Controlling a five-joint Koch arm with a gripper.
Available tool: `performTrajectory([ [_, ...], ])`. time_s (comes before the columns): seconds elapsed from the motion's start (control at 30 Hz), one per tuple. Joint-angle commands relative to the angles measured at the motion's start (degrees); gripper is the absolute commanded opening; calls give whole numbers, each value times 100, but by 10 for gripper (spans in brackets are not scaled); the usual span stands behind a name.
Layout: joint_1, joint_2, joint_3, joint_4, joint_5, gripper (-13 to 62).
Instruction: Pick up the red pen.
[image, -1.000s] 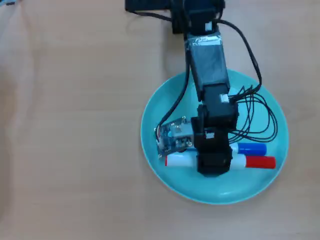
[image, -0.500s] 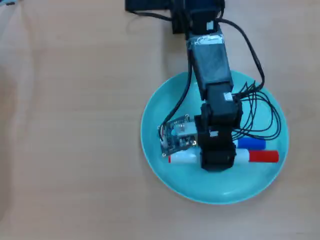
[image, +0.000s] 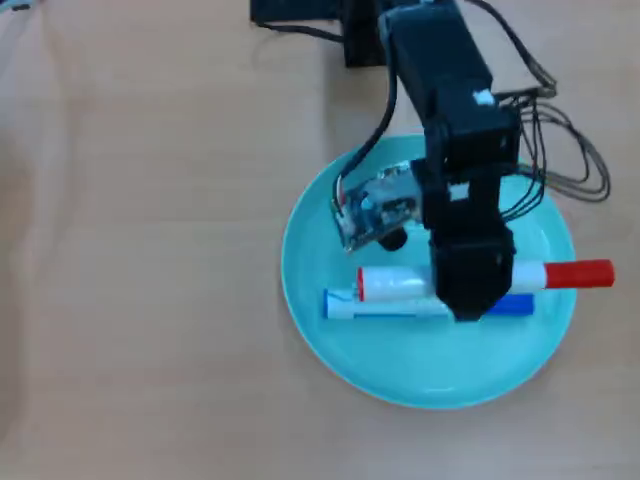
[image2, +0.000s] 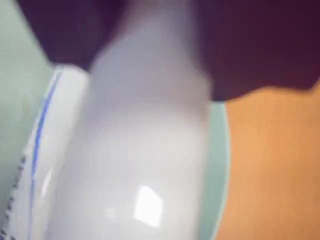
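Wrist view, closest: thick white-barrelled red pen (image2: 145, 150) fills most of the frame, blurred, running up into the dark gripper body at the top. Just left of it, the white marker with blue print (image2: 45, 150). Behind both, the round turquoise plate (image2: 217, 150), then the light wooden table (image2: 275, 165) on the right.

Overhead view: black gripper (image: 468, 290) sits across the red pen (image: 575, 274), barrel held crosswise. Jaws look pinched on the barrel, though the gripper body hides the tips. The pen's red cap pokes past the plate's (image: 330, 340) right rim. The blue-capped marker (image: 380, 306) lies on the plate, just below the pen in this view. Black cables (image: 560, 170) loop at the right.
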Motion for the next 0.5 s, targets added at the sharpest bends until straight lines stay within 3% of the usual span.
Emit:
performTrajectory([
  [0.0,-62,844,-70,-35,-26,-78],
  [0.47,-220,2118,817,-35,-26,-78],
])
